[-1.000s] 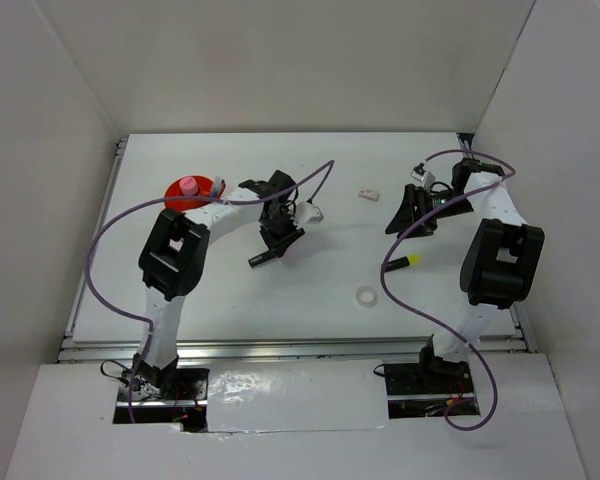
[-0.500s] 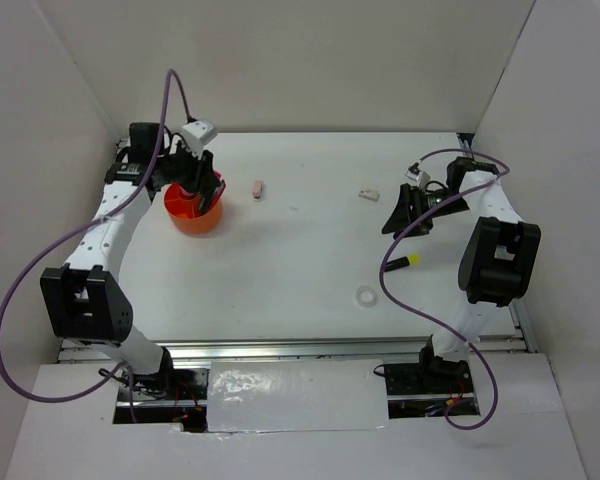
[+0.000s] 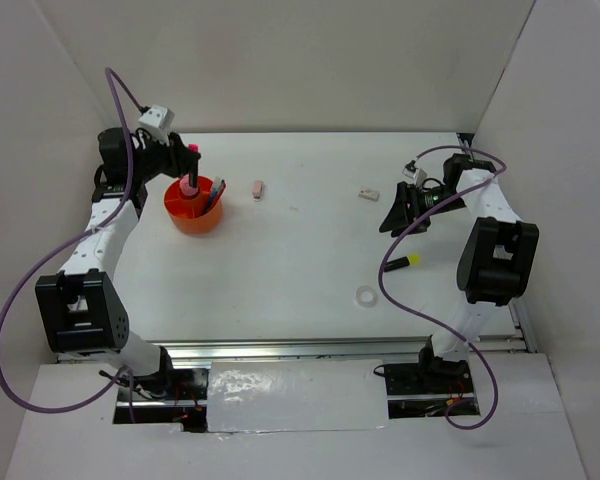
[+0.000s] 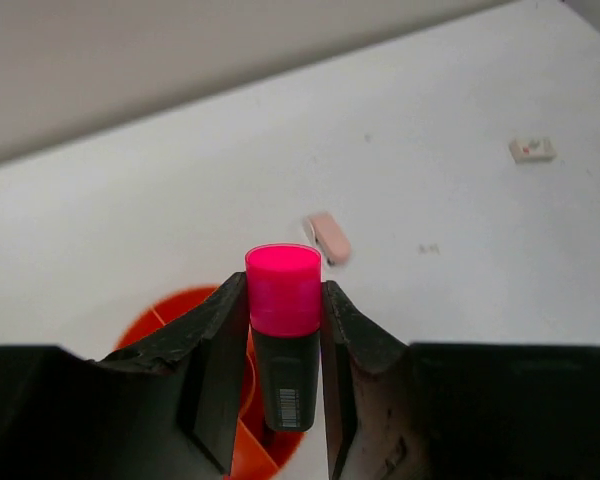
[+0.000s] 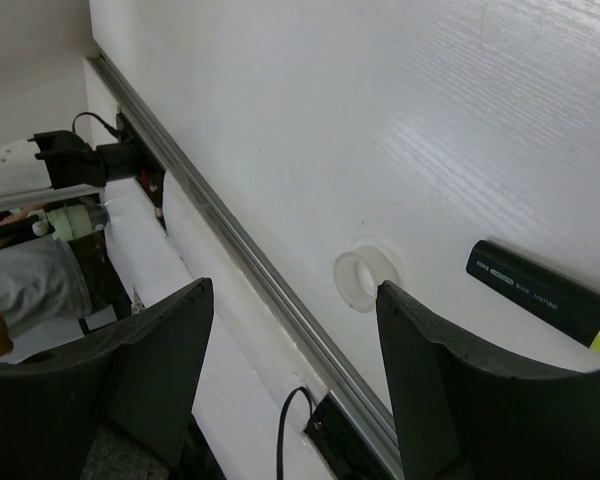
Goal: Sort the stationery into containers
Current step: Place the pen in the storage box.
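On the left, the left arm reaches along the table's (image 3: 300,270) left edge to the far corner, its elbow bent high and its wrist turned in over the orange tub (image 3: 195,212). The left gripper (image 4: 283,292) is clamped on a pink highlighter (image 4: 285,365), one finger pressed to each side just under the cap. We see its long axis running steeply downward, pink cap up toward the wrist camera and dark barrel pointing at the tub below. We cannot tell whether the tip is inside the rim. A pink-capped glue stick (image 3: 188,186) stands in the tub beside some pens (image 3: 218,190).

Just right of the tub a pink stapler (image 3: 258,189) lies flat on the table, apart from it. Farther right, near the far side, lies a small white eraser (image 3: 368,194).

Nearer us, the clear tape ring (image 3: 365,296) lies flat, and just right of it a yellow-black highlighter (image 3: 408,263) lies with its long axis across the table, yellow end to the right.

On the right, the right arm folds back over itself near the far right corner. The right gripper (image 5: 295,290) hangs above the table, jaws spread wide with nothing between them.
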